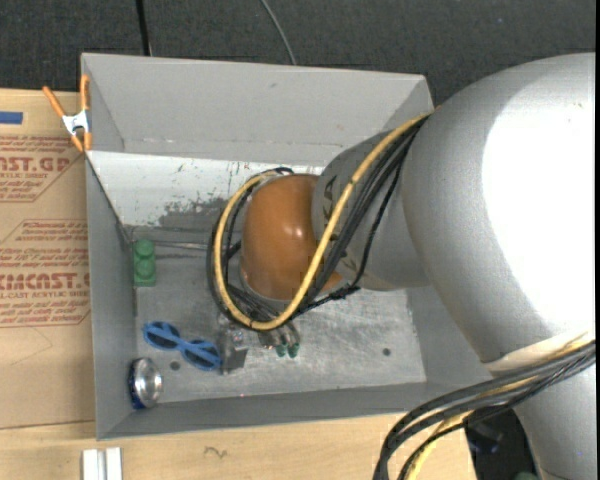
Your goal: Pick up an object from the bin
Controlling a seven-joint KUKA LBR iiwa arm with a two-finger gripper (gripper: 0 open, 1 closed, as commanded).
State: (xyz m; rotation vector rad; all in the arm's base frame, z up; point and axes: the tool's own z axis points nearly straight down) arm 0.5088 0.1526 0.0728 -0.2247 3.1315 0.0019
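Hand [244, 346] is low in the grey metal bin [280, 98], just beside a blue plastic double-loop piece [180, 344]; whether spread or pressed together cannot be told.

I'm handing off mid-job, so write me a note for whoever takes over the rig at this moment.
Gripper: low over the floor of the bin near the front wall, at the right end of the blue looped piece; whether it holds anything cannot be told.
Green block: by the left wall.
Blue and silver round cap: front left corner.
Done: nothing lifted out yet.
Left: grasp one thing, raise it clear.
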